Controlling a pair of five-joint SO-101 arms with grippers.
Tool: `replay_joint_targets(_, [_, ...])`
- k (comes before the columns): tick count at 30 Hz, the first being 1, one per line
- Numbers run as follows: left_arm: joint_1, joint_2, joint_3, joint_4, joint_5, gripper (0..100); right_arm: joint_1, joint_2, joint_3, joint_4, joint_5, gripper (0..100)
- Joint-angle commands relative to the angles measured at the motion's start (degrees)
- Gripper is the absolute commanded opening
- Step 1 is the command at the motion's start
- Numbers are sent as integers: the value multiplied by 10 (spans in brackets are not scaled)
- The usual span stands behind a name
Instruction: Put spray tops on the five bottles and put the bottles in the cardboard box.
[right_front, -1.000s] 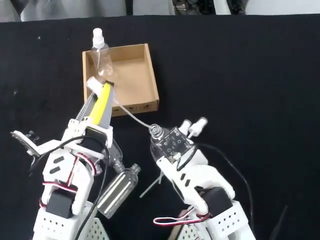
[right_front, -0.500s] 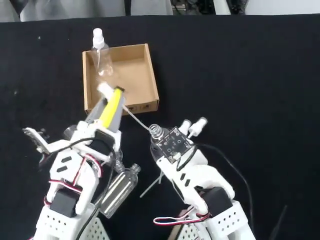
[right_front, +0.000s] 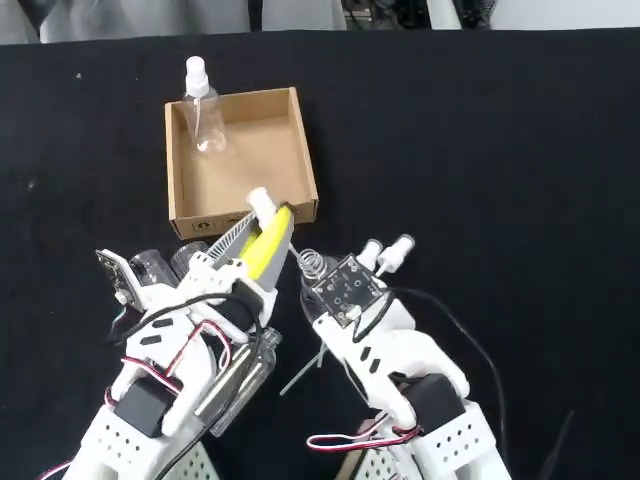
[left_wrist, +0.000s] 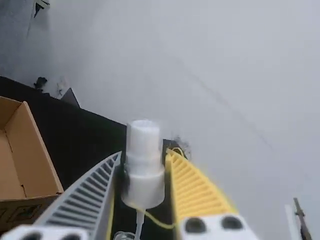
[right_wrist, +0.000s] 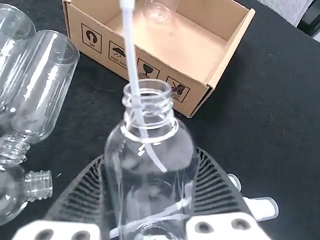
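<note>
My left gripper (right_front: 264, 216) is shut on a white spray top (right_front: 259, 202), pinched between its grey and yellow fingers (left_wrist: 185, 185). The spray top (left_wrist: 144, 160) has a thin dip tube (right_wrist: 131, 60) that runs down into the open neck of a clear bottle (right_wrist: 149, 160). My right gripper (right_wrist: 150, 170) holds that bottle (right_front: 314, 268) upright just in front of the cardboard box (right_front: 300, 150). A capped bottle (right_front: 200, 105) leans in the box's far left corner.
Two clear uncapped bottles (right_front: 165, 264) lie left of the left arm, and another (right_front: 245, 372) lies between the arms. Two loose spray tops (right_front: 388, 252) rest right of the held bottle. The black table stretches open to the right.
My left arm has swung right and toward the held bottle, carrying the spray top from over the box's front to just beside the bottle. The right arm has kept still.
</note>
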Motion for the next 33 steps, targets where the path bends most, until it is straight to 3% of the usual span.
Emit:
replay_joint_targets(1, [15,-3,-10,-8,-8,30,-5,-15,-10,2,0,46])
replay_joint_targets(6, [15,-4,-23,35,-8,43,-5,-15,-10,0,0,46])
replay_joint_targets(12, [15,-3,-56,106,-4,208,-5,-15,-10,-1,0,46])
replay_joint_targets(25, [6,-6,-93,118,-4,139,-5,-15,-9,-3,-1,46])
replay_joint_targets(33, [-84,-6,-114,117,33,109,-4,-15,-7,-3,-1,46])
